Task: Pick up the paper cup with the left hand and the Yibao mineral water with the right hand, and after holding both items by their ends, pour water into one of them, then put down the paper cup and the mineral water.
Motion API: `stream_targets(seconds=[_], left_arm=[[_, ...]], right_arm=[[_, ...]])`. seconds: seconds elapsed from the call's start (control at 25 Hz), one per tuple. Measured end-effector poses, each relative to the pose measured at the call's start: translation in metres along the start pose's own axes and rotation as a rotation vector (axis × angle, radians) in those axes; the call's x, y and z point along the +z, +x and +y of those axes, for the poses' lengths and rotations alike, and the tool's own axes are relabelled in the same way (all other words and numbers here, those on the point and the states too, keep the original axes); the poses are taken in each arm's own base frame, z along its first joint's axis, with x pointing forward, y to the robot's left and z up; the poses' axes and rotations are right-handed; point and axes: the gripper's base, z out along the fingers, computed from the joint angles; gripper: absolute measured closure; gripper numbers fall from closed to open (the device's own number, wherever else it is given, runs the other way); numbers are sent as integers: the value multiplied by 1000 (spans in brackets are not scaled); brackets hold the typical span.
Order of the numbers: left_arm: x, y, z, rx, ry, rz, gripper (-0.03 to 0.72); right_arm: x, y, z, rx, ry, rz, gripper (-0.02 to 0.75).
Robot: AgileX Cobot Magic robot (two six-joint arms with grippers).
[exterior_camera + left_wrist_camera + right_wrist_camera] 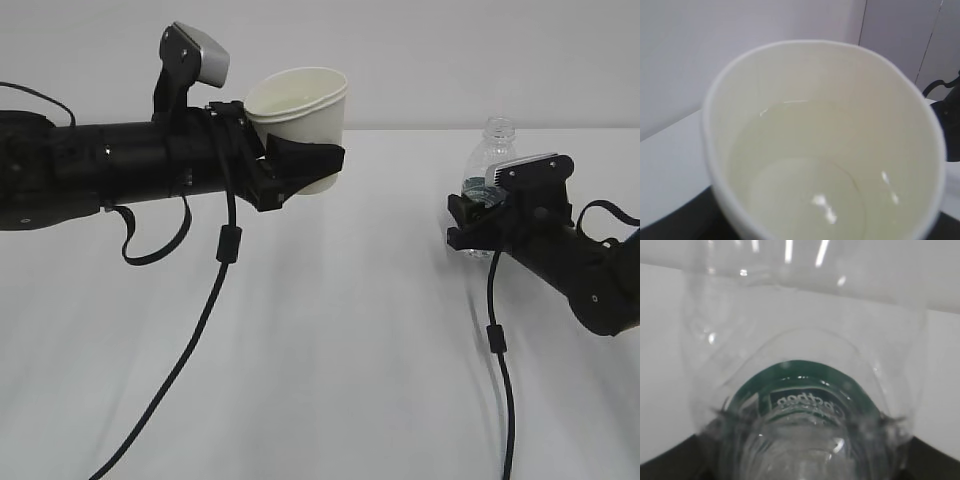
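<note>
Two grippers are loaded. The left hand (300, 165), in the upper left of the exterior frame, has its black wedge fingers partly spread and clamped round the lower wall of the paper cup (305, 115), which hangs tilted well above the white table (350, 330). The left wrist view shows the water (800, 170) pooled in the cup's bottom. At the right edge, the right hand (478, 222) grips the Yibao mineral water (492, 165) at its green label, jaws likewise part-way open around it; the bottle is upright, low near the table, though I cannot tell whether its base touches. The risk now, I judge, is spilling — the cup leans, so a quick descent could slop water over the rim — or squeezing the thin paper wall.
</note>
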Motion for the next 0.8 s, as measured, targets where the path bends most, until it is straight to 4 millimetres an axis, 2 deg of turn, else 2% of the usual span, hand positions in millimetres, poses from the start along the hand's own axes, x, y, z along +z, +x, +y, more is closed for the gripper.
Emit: stream_targets(seconds=[0.8], left_arm=[[0,0,0,1,1,1,241]], right_arm=[[0,-1,0,-29,1,-23,297]])
